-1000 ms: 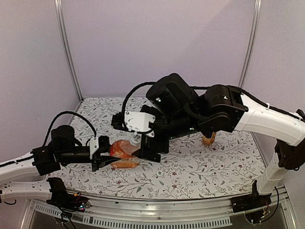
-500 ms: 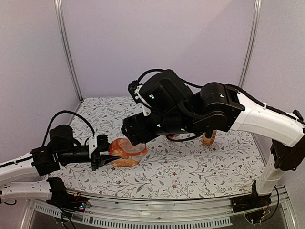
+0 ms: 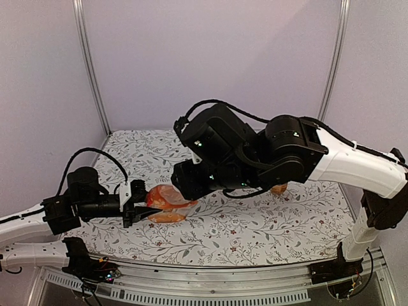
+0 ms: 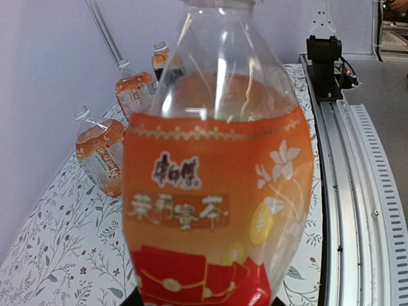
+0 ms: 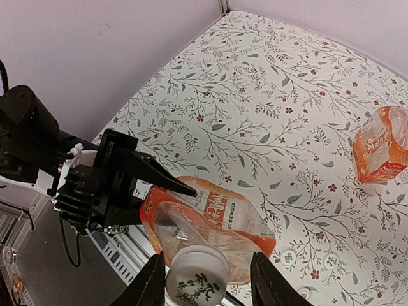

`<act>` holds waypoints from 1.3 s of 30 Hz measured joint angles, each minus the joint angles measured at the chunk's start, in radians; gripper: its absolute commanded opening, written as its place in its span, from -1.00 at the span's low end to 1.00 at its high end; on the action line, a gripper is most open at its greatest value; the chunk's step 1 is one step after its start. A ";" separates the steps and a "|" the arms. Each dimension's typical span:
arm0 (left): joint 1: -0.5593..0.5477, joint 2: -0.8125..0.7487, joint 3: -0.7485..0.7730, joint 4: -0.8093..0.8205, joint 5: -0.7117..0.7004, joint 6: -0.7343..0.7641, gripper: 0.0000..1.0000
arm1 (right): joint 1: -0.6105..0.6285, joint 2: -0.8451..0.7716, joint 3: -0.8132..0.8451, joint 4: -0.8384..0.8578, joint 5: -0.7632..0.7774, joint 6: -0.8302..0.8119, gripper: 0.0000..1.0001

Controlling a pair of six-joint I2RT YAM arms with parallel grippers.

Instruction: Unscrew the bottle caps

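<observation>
My left gripper (image 3: 140, 210) is shut on a clear bottle (image 3: 168, 203) with an orange label, holding it by its lower body well above the table. That bottle (image 4: 217, 191) fills the left wrist view. Its white bottle cap (image 5: 197, 287) points up at the right wrist camera. My right gripper (image 5: 205, 284) is open and straddles the cap: the left finger (image 5: 152, 284) is close against it and the right finger (image 5: 266, 280) stands a little apart. The left arm's fingers (image 5: 159, 178) show pressed on the bottle's label.
Three more orange drink bottles stand along the wall side of the flowered table, the nearest (image 4: 102, 153) white-capped, then another (image 4: 135, 89) and a further one (image 4: 160, 57). One bottle (image 5: 382, 146) shows at the right. A metal rail (image 4: 357, 191) runs along the table's near edge.
My right wrist has turned and stayed over the bottle's top, and its jaws have narrowed from wide open to close around the cap. The left arm and bottle stayed still.
</observation>
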 measured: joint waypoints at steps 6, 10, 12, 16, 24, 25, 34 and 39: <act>0.000 0.005 0.000 0.000 -0.006 0.000 -0.81 | 0.000 0.000 0.000 -0.017 -0.023 -0.013 -0.22; 0.000 0.011 0.000 -0.001 -0.011 -0.001 -0.81 | 0.000 0.000 0.000 -0.035 -0.043 -0.034 -0.70; 0.000 0.013 0.000 -0.003 -0.012 -0.002 -0.81 | 0.000 0.000 0.001 -0.039 -0.045 -0.040 -0.94; 0.000 0.014 0.000 -0.004 -0.013 -0.003 -0.81 | 0.000 0.000 0.004 -0.043 -0.055 -0.071 -1.00; -0.001 0.014 0.000 -0.047 0.034 0.032 -0.82 | -0.010 0.000 0.006 -0.077 -0.201 -0.438 -1.00; -0.001 0.014 0.000 -0.056 0.049 0.041 -0.82 | -0.010 0.000 0.007 -0.090 -0.225 -0.514 -1.00; -0.009 0.040 0.023 -0.107 0.144 0.123 -0.88 | -0.002 0.014 0.050 -0.203 -0.318 -1.264 -1.00; -0.009 0.052 0.034 -0.110 0.146 0.141 -0.88 | 0.000 0.050 0.121 -0.275 -0.309 -1.497 -1.00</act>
